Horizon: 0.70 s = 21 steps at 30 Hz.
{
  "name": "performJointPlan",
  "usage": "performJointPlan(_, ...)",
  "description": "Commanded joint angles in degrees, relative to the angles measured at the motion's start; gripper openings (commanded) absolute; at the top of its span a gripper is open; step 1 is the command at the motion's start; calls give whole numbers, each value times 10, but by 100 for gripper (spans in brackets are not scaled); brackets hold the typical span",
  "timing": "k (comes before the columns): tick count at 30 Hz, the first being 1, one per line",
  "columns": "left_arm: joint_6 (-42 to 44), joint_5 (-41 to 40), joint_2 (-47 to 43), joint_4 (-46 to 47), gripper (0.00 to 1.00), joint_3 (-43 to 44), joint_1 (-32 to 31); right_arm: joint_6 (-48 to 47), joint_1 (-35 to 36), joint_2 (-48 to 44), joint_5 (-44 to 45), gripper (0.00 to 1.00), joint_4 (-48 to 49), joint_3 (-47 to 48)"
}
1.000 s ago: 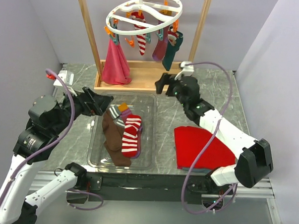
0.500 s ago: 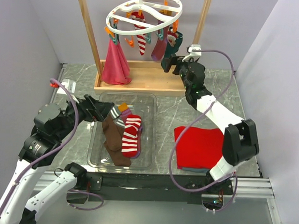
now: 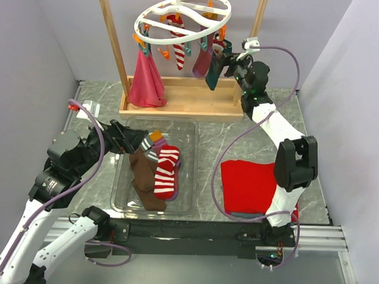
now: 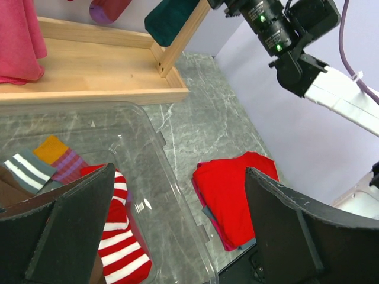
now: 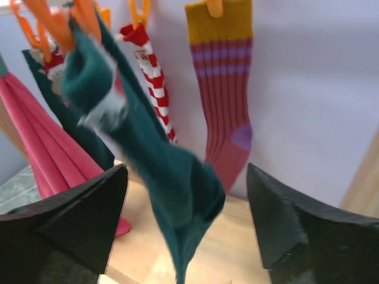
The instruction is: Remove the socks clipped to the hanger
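Up at the back of the marbled desk (image 3: pixel 210 140), the right claw (image 5: pixel 186 177) is raised to the white ring hanger (image 3: pixel 182 19) that hangs inside the wooden frame (image 3: pixel 178 105). Its two fingers stand wide apart and the dark teal sock (image 5: pixel 139 142) dangles in the gap between them, pegged at the top by an orange clip (image 5: pixel 86 18). The claw is open and is not pinching the fabric. Beside that sock, seen from the right wrist, hang a red-and-white striped sock (image 5: pixel 155 89) and a maroon sock (image 5: pixel 222 100) with an orange cuff and purple bands, each on its own clip. A pink cloth (image 3: pixel 145 80) droops from the left side of the ring, down toward the frame's base board (it is far bigger than any of the socks).

The left claw (image 4: pixel 177 174) is open too, with nothing between its fingers, and is held high over the left rear part of the clear plastic tray (image 3: pixel 191 132). In that tray lie a brown sock (image 3: pixel 144 181), a loose striped sock (image 3: pixel 165 172) laid partly over it, and an orange-cuffed sock (image 3: pixel 156 138) poking out at the far end. To the right of the tray and apart from it, a folded red cloth (image 3: pixel 254 182) lies flat on the desk near the right arm's base.
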Motion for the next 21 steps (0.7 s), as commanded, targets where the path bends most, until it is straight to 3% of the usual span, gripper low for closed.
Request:
performJointPlan(1,4,11,-3,25,95,-4,-1,-3,-6,19,-78,81,7,49)
performJointPlan(5,4,13,-1,23,96,-3,-1,2,-6,10,-97,68,12,39)
performJointPlan(8,-1,24,2,27,95,0,-1,10,-5,-8,-119,52,26,14)
performJointPlan(10,-8,37,9,31,95,3,-1,20,-5,-29,-128,33,49,-14)
performJointPlan(14,-22,72,24,38,95,10,-1,40,-2,-63,-146,8,71,-41)
performJointPlan(17,-29,107,48,39,94,24,-1,41,15,-90,-135,0,45,-46)
performJointPlan(21,-41,145,81,56,93,47,-1,18,48,-133,-101,0,-7,-70)
